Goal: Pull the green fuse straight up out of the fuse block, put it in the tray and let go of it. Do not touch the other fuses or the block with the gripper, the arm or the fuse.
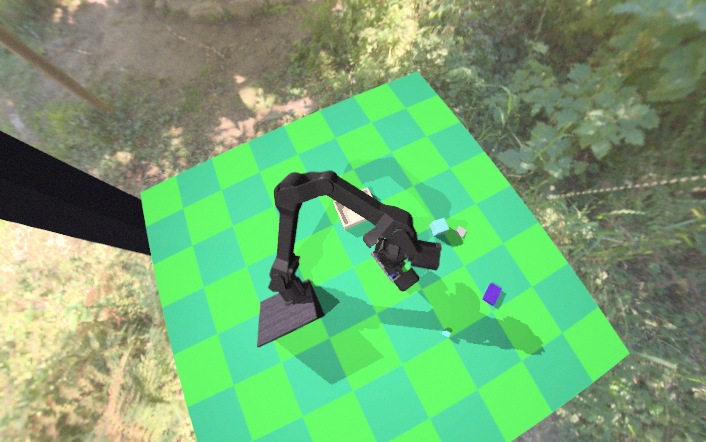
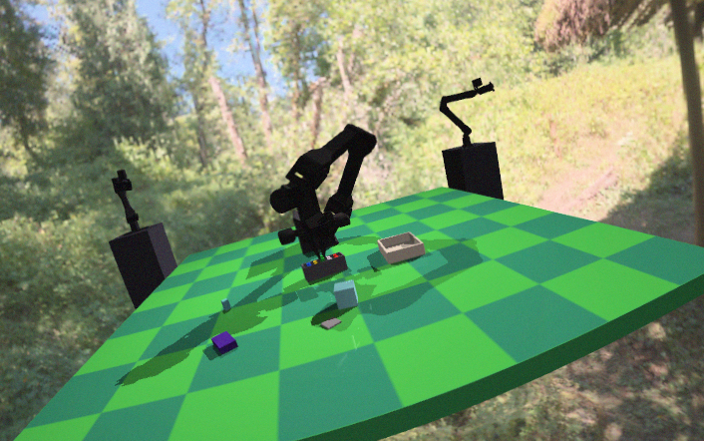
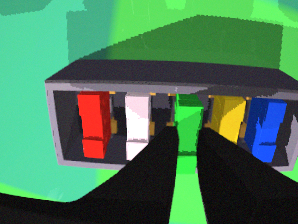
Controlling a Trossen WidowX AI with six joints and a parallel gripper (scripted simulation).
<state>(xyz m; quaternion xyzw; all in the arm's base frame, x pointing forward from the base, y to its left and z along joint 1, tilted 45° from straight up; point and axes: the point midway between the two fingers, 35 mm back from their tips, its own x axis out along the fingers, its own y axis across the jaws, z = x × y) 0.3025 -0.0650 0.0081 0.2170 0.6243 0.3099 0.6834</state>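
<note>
The fuse block point(image 2: 324, 272) point(image 3: 53, 125) is a dark open box on the table. My gripper point(image 2: 322, 255) point(image 3: 186, 137) is low over it, shut on the green fuse point(image 3: 189, 145), the middle one of the row. In the wrist view the fuse's near end overlaps the block's near rim; how far it is raised is hard to tell. The white fuse point(image 3: 137, 117) and red fuse point(image 3: 94, 117) are left of it, the yellow fuse point(image 3: 228, 116) and blue fuse point(image 3: 266, 125) right. The beige tray point(image 1: 339, 216) point(image 2: 405, 252) stands apart from the block.
A light blue box point(image 1: 439, 226) point(image 2: 345, 294) stands near the block, with a flat pinkish piece point(image 1: 461, 231) point(image 2: 330, 323) beyond it. A purple block point(image 1: 492, 294) point(image 2: 224, 342) and a small light blue piece point(image 1: 446, 333) point(image 2: 225, 304) lie farther off.
</note>
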